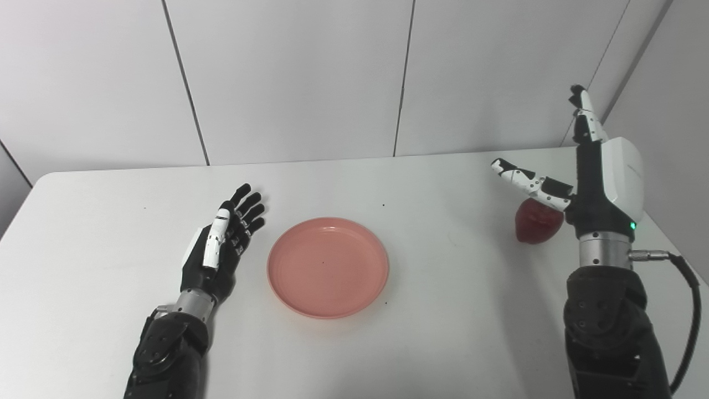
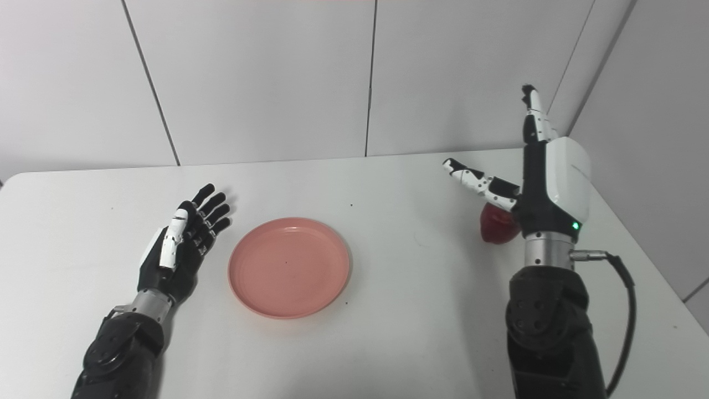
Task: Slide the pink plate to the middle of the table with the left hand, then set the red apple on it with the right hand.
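Observation:
The pink plate (image 1: 328, 267) lies empty on the white table (image 1: 388, 343), near its middle. My left hand (image 1: 221, 244) rests just left of the plate, open, fingers stretched out and not touching the rim. The red apple (image 1: 536, 221) sits on the table at the right. My right hand (image 1: 592, 166) stands upright just right of the apple, open, with the thumb reaching out over the apple's top and the fingers pointing up; the hand hides part of the apple. In the right eye view the apple (image 2: 497, 226) peeks out left of the wrist.
White wall panels (image 1: 288, 77) rise right behind the table's far edge. A black cable (image 1: 689, 310) loops from my right wrist over the table's right side.

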Robot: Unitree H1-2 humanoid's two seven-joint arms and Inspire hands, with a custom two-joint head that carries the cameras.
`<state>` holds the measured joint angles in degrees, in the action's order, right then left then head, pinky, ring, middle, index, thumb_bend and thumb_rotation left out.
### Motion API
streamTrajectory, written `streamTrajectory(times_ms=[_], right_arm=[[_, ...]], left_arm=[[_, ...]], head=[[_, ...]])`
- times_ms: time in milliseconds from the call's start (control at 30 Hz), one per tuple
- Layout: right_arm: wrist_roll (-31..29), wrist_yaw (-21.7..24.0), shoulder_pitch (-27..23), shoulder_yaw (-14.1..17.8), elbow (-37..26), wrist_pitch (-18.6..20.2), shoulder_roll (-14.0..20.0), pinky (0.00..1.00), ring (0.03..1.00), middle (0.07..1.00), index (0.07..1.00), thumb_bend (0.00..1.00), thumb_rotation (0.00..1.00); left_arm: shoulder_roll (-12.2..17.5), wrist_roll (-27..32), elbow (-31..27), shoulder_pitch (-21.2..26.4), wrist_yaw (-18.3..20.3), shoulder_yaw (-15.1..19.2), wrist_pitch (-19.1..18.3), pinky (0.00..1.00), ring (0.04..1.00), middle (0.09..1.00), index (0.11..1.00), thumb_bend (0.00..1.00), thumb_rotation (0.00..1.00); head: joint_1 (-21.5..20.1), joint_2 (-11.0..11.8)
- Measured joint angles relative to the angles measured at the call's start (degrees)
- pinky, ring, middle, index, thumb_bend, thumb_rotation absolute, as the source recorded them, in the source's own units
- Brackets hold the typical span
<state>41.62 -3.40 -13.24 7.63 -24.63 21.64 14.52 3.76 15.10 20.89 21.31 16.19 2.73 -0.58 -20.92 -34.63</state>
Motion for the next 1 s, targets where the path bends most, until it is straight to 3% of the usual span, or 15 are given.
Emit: streamTrajectory(times_ms=[400,1000], right_arm=[[-1.66,-3.72,1.92,2.75,7.84,-0.85,2.01,0.79,0.882,0.925,0.977,1.00,0.59],[-4.01,-4.73,2.43,2.52,17.55,-0.84,2.81,0.80,0.888,0.932,0.962,1.00,0.56]], left_arm=[[0.38,1.36,0.68,0.34,0.78,0.67,-0.04,0.94,0.939,0.940,0.918,0.33,1.00],[1.43,2.06,0.98,0.43,1.51,1.22,-0.22,0.95,0.951,0.951,0.930,0.33,1.00]], head=[[-1.23,-0.26],[-3.25,-1.23]])
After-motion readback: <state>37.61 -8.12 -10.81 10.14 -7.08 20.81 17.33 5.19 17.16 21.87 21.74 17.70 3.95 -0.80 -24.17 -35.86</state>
